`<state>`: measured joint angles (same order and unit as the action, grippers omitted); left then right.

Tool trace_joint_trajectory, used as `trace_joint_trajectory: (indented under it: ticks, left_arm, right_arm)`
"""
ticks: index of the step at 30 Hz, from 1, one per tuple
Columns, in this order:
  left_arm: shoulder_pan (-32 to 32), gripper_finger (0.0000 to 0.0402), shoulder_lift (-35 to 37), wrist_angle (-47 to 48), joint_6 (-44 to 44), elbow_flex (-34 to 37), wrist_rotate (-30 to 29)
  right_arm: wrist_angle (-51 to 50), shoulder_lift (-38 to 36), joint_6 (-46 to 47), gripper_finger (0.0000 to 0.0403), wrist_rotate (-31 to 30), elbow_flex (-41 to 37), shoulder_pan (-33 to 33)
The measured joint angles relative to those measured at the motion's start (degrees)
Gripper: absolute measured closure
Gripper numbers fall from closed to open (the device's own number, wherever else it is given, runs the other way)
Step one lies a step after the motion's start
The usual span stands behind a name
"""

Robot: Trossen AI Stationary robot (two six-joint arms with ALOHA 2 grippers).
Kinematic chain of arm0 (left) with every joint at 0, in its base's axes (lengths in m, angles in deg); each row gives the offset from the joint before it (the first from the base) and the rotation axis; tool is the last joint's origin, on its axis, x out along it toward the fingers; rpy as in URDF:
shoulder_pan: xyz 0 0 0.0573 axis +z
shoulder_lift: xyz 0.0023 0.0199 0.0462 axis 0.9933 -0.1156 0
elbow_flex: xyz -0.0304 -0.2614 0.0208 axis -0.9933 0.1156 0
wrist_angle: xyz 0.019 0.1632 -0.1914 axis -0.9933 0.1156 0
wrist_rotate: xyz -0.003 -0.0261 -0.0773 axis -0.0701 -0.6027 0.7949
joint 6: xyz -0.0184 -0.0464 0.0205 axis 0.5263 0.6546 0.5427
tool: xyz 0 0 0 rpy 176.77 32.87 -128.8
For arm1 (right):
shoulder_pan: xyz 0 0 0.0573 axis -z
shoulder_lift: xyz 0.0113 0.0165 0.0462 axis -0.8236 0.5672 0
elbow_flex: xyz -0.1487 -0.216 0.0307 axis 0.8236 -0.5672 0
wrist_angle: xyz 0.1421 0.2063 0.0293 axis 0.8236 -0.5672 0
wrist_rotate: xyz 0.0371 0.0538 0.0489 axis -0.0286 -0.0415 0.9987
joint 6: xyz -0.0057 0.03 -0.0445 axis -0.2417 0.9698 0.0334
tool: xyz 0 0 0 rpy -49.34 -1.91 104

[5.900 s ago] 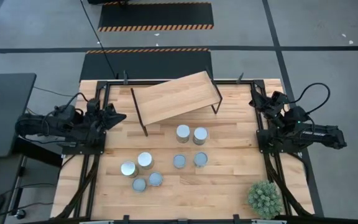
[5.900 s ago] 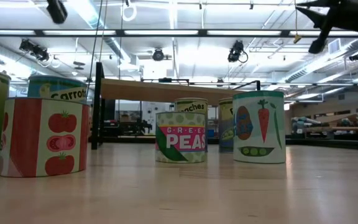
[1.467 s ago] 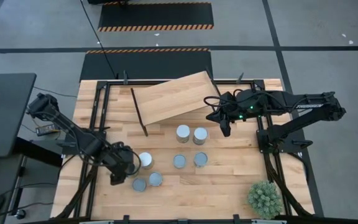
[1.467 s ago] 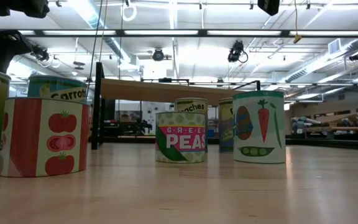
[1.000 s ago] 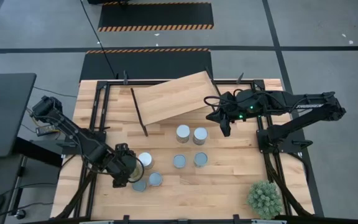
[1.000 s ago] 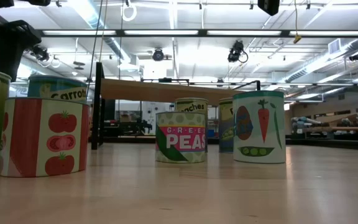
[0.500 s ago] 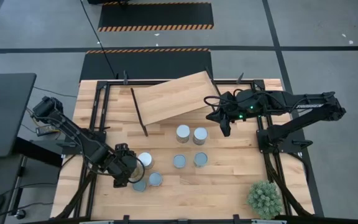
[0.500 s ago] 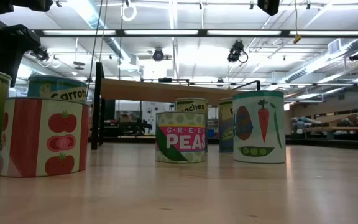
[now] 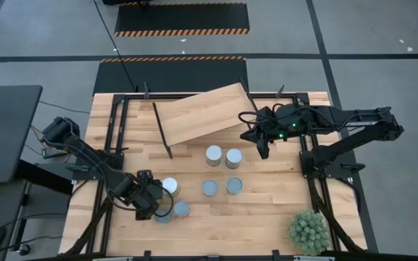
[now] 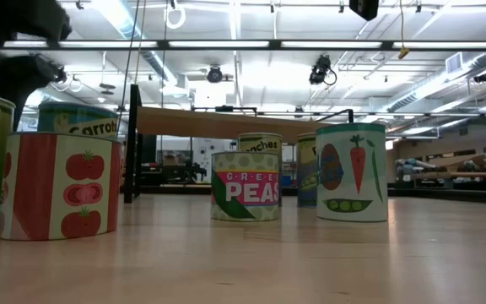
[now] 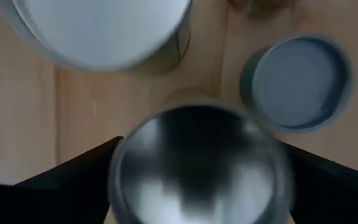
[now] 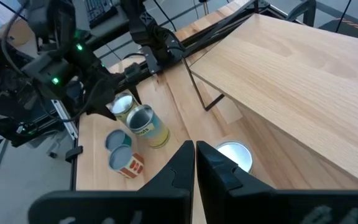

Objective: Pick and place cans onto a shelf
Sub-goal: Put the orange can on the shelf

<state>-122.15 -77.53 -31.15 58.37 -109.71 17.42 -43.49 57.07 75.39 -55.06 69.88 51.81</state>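
Note:
Several cans stand on the wooden table in front of the shelf (image 9: 205,112), among them two tall ones (image 9: 213,155) and two short ones (image 9: 209,188). My left gripper (image 9: 153,203) is open at the near left, pointing down over a silvery-topped can (image 11: 197,162); one finger stands on each side of it. Its neighbours are a pale-topped can (image 11: 98,28) and a blue-grey-topped can (image 11: 300,81). My right gripper (image 9: 261,148) hangs shut above the table by the shelf's right end, holding nothing. My left gripper comes from above with its fingers (image 11: 73,180) on either side of the silvery-topped can's wall, just below the rim (image 11: 120,168). The can stands upright on the table. Whether the fingers touch it I cannot tell.
A green spiky plant (image 9: 309,230) sits at the near right corner. In the low view a tomato can (image 10: 57,186), a peas can (image 10: 245,186) and a carrot-and-pea can (image 10: 351,171) stand in a row, and the shelf's black legs (image 10: 132,143) rise behind them.
My left gripper has come down over the silvery-topped can and shifted a little toward the table's near edge. The cans have stayed where they were.

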Motion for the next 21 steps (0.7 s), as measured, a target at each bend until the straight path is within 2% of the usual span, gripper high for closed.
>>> trace_joint_trajectory:
  ticks: [10, 21]
  left_arm:
    - [0.47, 0.0063, 0.00, -5.93, 5.68, 2.90, 1.65]
    - [1.03, 0.0074, 0.27, -4.39, 7.32, 2.80, 1.76]
  right_arm:
    - [0.57, 0.00, -0.14, 0.0380, 0.02, -0.02, 0.00]
    - [0.94, 0.00, -0.21, 0.0380, 0.02, -0.02, 0.00]
